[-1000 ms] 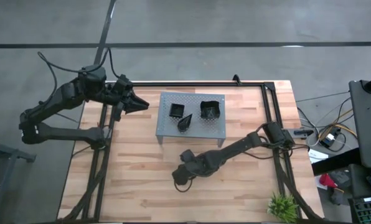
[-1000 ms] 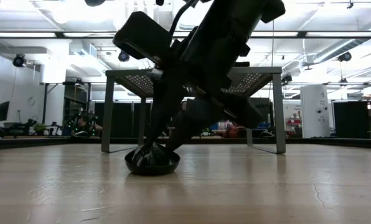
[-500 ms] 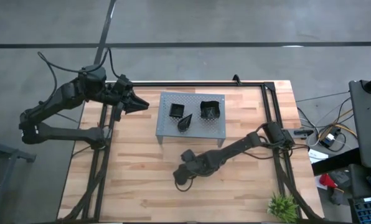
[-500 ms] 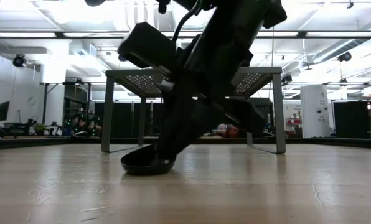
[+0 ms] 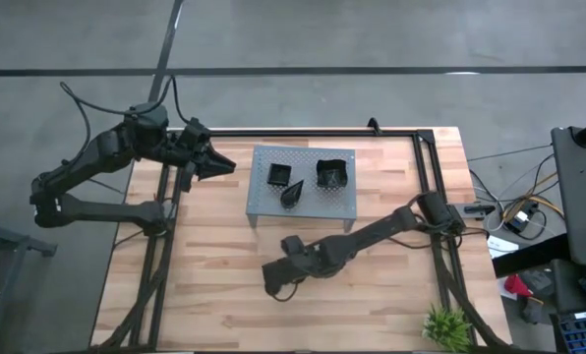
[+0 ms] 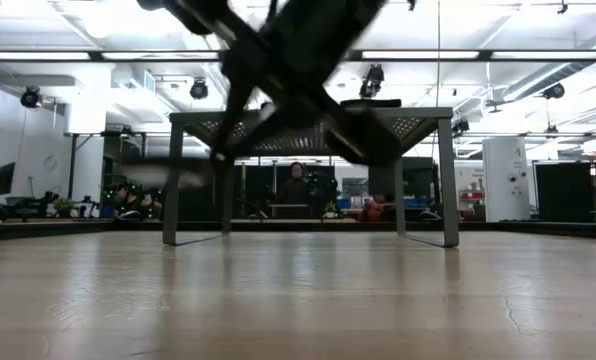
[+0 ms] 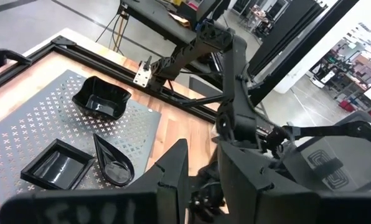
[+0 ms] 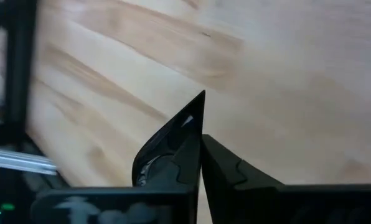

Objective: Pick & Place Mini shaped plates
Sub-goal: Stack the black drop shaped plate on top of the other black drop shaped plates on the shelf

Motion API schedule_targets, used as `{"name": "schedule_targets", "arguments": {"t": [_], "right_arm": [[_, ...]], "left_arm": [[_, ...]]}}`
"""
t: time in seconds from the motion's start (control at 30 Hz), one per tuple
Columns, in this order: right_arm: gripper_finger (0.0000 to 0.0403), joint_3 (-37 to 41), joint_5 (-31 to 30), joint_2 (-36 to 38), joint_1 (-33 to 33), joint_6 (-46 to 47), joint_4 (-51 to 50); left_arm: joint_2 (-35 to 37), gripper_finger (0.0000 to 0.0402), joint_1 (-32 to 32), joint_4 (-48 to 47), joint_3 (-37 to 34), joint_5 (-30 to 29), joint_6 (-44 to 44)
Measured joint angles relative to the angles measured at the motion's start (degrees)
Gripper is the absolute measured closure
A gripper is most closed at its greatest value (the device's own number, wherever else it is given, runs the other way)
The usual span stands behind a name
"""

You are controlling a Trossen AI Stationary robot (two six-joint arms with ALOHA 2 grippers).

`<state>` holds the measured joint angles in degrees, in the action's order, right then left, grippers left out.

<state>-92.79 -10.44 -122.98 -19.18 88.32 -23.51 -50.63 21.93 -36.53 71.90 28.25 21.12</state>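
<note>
Holding a teardrop plate (image 8: 167,146) pinched in the right pincer (image 5: 273,278), lower middle of the high view; rack (image 5: 303,202) lies up-right. Left pincer (image 5: 219,165) waits upper left, fingers spread.

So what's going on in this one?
The right arm's tool is shut on a small black teardrop plate and holds it clear of the wooden table, in front of the grey metal rack. Three more black plates sit on top of the rack: two square ones and another teardrop. The left arm's tool waits at the table's back left edge, beside the rack and holding nothing.
</note>
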Motion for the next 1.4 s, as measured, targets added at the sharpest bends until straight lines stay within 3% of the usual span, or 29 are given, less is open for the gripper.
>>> {"name": "schedule_targets", "arguments": {"t": [0.27,0.57,0.87,1.17,1.4], "right_arm": [[0.0394,-8.46,-10.37,1.87,-0.04,8.67,-2.63],[0.0394,-25.28,-18.35,2.05,1.27,15.40,-33.39],[0.0394,-35.64,-19.32,2.36,6.52,11.33,-51.59],[0.0394,-36.40,-16.37,2.84,14.30,1.01,-53.28],[0.0395,-35.37,-15.07,2.91,16.32,-0.99,-54.90]], "left_arm": [[0.07,0.0321,0.02,-1.09,0.00,-0.02,-0.47],[0.53,0.0321,0.00,-1.90,0.00,-0.02,-1.63],[1.04,0.0321,0.00,-1.90,0.00,-0.02,-2.09],[1.34,0.0321,0.00,-1.92,-0.02,0.00,-2.09],[1.93,0.0321,0.00,-2.03,-0.02,0.00,-2.09]]}}
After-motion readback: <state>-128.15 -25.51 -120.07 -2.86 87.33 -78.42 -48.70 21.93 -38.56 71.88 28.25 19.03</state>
